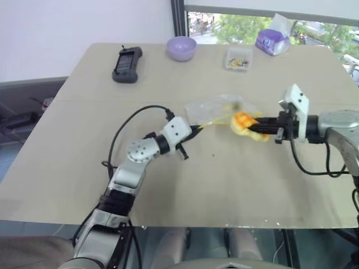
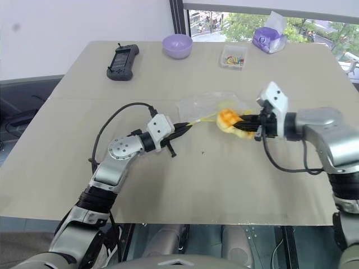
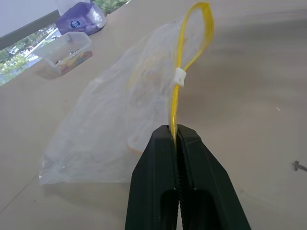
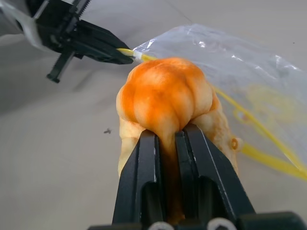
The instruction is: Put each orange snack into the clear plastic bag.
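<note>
A beige surface stood before a window, with a lilac bowl, a black handheld device, a small clear box of colourful bits and a purple-and-white packet lined along its far edge.

Near the middle lay the clear plastic bag, crinkled and mostly flat on the surface. The left end effector was clamped on the bag's yellow seal strip; in the left wrist view its jaws met tight around the strip, which rose ahead into an open loop. The right end effector was closed narrowly on one orange snack, squeezing the soft bun between its fingers, as the right wrist view showed. The snack hung just right of the bag's mouth, close to the strip and a little above the surface, with the left end effector's tips just beyond it on the left.

The step in hand looked like insertion: one side pinned the opening while the other brought the snack to it. I judged the next move called for steering the snack into the gap below the yellow strip and pushing it well inside before letting go. The mouth seemed barely parted, so the bun could snag on the film or push the bag away. No other orange snack could be made out on the surface.
</note>
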